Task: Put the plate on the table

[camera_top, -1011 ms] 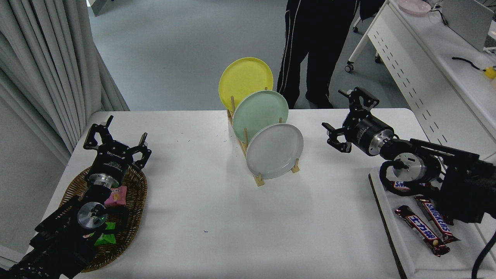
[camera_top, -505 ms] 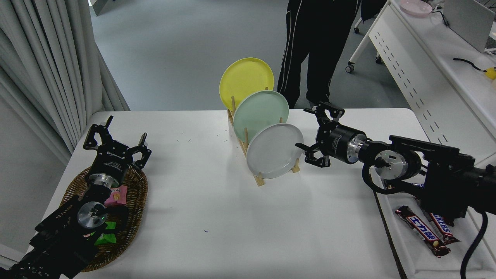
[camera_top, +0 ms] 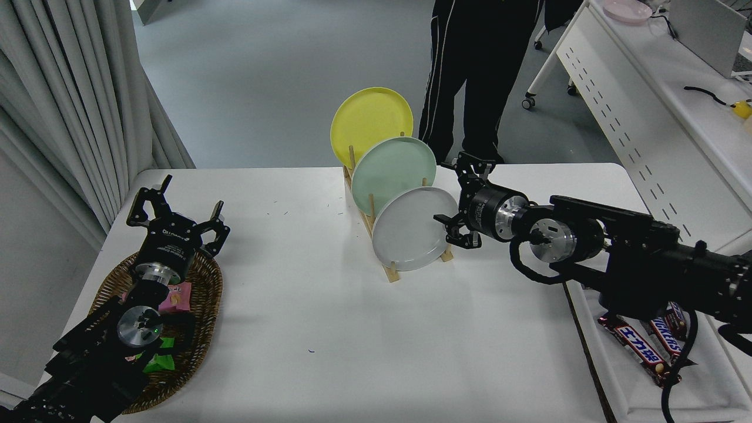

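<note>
The grey plate (camera_top: 411,229) stands on its edge in a wooden rack (camera_top: 390,271) in the middle of the white table (camera_top: 352,352). It sits in the nearest slot, and its face tilts up toward the near side. Behind it in the rack stand a mint green plate (camera_top: 390,170) and then a yellow plate (camera_top: 367,120), farthest away.

The right gripper (camera_top: 457,197) is just at the right edge of the grey plate. Its fingers are spread apart, one by the top right of the rim and one lower down. I cannot tell if they touch the plate. The black right arm reaches in from the right side.

On the near right, chocolate bars (camera_top: 637,349) lie on a white tray (camera_top: 617,382). On the near left, the left gripper (camera_top: 176,214) hangs with fingers apart over a woven basket (camera_top: 202,329) with sweets in it. A person (camera_top: 476,70) in dark clothes stands at the far side of the table.
</note>
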You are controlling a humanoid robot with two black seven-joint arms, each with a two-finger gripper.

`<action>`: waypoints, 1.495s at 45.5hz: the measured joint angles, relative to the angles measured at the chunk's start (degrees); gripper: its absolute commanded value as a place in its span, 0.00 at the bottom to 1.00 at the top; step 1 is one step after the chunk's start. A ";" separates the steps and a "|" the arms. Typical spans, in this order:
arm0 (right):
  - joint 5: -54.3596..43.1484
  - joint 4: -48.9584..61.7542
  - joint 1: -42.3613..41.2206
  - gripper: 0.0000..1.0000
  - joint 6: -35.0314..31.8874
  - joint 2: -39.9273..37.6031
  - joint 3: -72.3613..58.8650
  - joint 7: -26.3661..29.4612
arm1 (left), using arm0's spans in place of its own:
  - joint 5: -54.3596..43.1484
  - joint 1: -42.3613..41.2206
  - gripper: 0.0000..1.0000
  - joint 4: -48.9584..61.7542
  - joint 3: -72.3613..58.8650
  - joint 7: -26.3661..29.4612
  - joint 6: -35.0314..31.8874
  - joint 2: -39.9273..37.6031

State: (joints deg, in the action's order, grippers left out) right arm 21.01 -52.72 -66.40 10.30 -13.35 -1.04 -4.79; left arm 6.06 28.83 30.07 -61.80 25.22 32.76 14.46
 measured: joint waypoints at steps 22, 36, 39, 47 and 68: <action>-1.04 5.54 -3.79 0.99 3.48 6.14 -3.15 2.65 | 0.00 0.00 1.00 0.00 0.00 0.00 0.03 0.01; -1.94 6.02 -5.75 0.98 3.66 6.62 -7.23 3.79 | 0.00 0.00 1.00 0.01 0.00 0.00 0.03 0.01; -2.06 6.07 -5.91 0.96 3.62 6.66 -7.69 3.92 | 0.00 0.00 1.00 0.01 0.00 0.00 0.03 0.00; -3.02 6.21 -6.23 0.77 3.65 6.72 -8.34 5.28 | 0.00 0.00 1.00 0.02 0.00 0.00 0.03 0.00; -3.77 6.41 -6.49 0.47 3.12 6.62 -7.68 8.34 | 0.00 0.00 1.00 0.02 0.00 0.00 0.03 0.00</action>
State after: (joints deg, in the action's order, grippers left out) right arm 17.24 -46.31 -72.89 13.42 -6.73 -8.72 3.55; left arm 6.06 28.83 30.09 -61.79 25.22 32.79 14.46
